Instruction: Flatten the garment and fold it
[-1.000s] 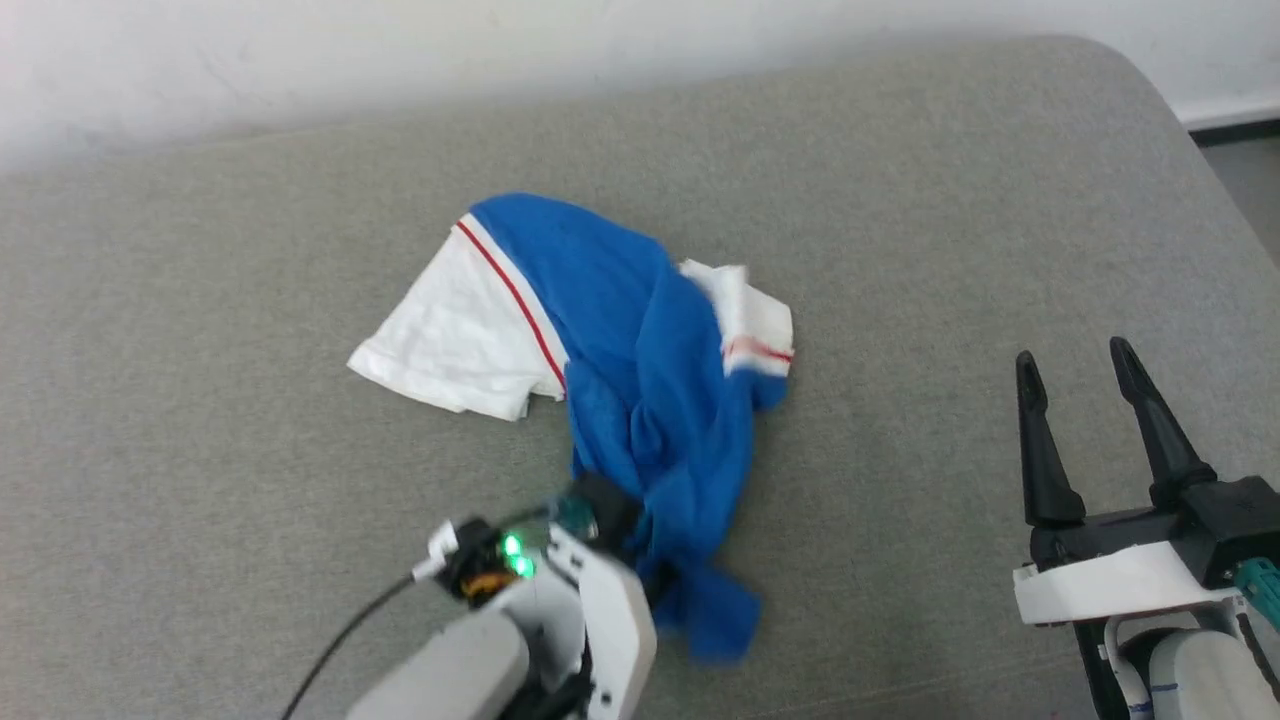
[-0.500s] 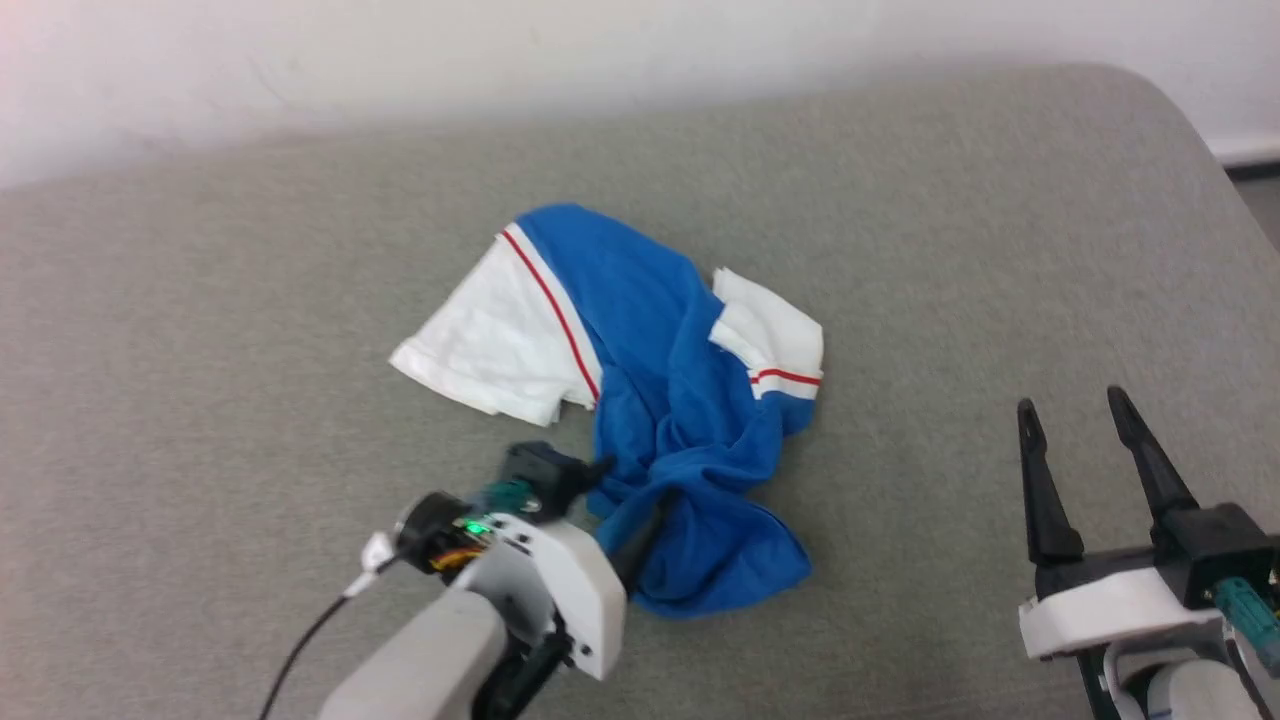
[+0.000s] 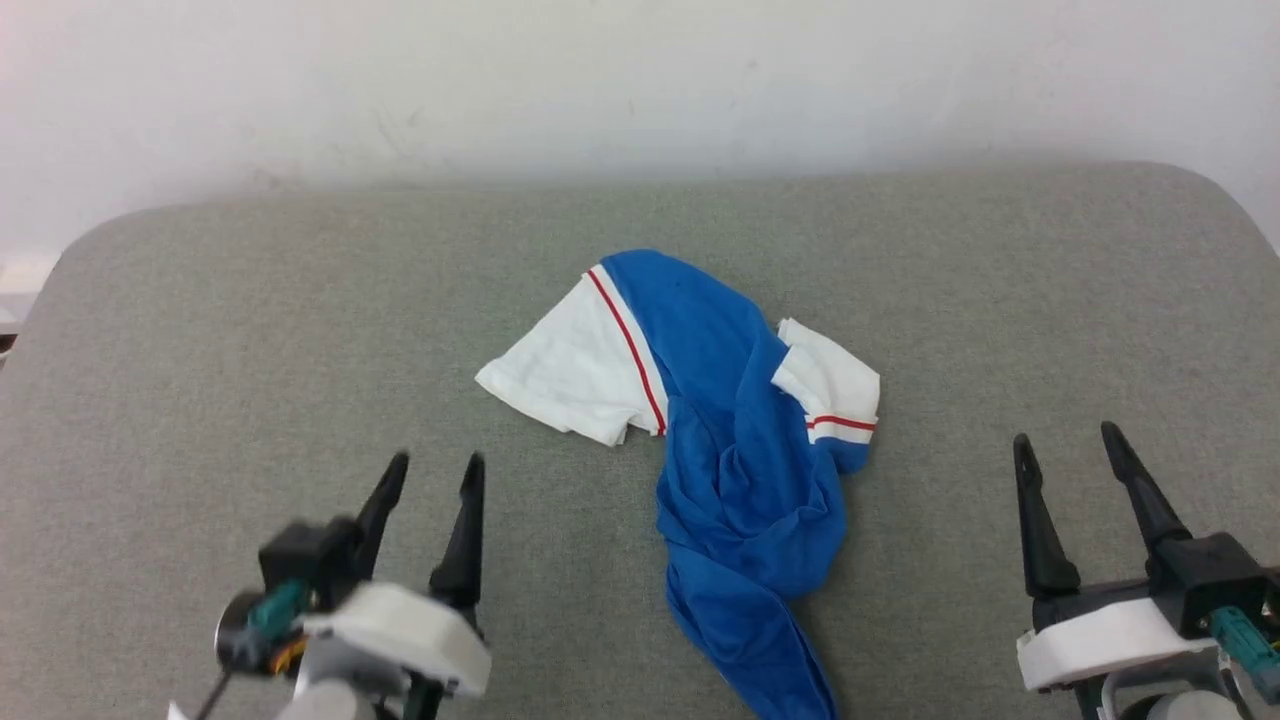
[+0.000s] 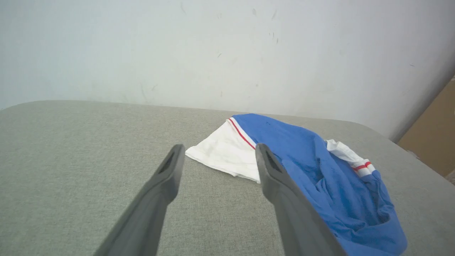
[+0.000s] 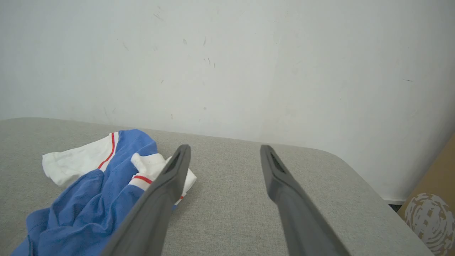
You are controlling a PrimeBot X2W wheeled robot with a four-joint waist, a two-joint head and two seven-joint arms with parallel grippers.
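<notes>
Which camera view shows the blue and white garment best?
The head view. It looks down on the garment, showing both white sleeves and the crumpled blue body, though the lower tip meets the picture's edge. Each wrist view sees it low and slantwise, with a dark finger before part of it.

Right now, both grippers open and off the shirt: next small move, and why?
Probably pinch the flat white sleeve with the left gripper: the garment lies bunched and twisted, that sleeve is on the left, and the jaws stand open.
</notes>
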